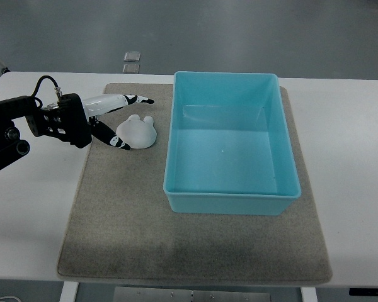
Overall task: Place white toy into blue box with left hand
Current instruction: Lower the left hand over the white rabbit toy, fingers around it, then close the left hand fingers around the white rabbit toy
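Robot's left hand reaches in from the left edge, fingers spread wide on either side of the white toy, which lies on the grey mat just beside the blue box. One finger extends above the toy, another curls beneath it. The box's floor is bare.

A white tabletop carries a grey mat that covers its middle and reaches nearly to the near edge. On the mat stands an open blue box, right of centre. A white toy lies on the mat just left of the box.
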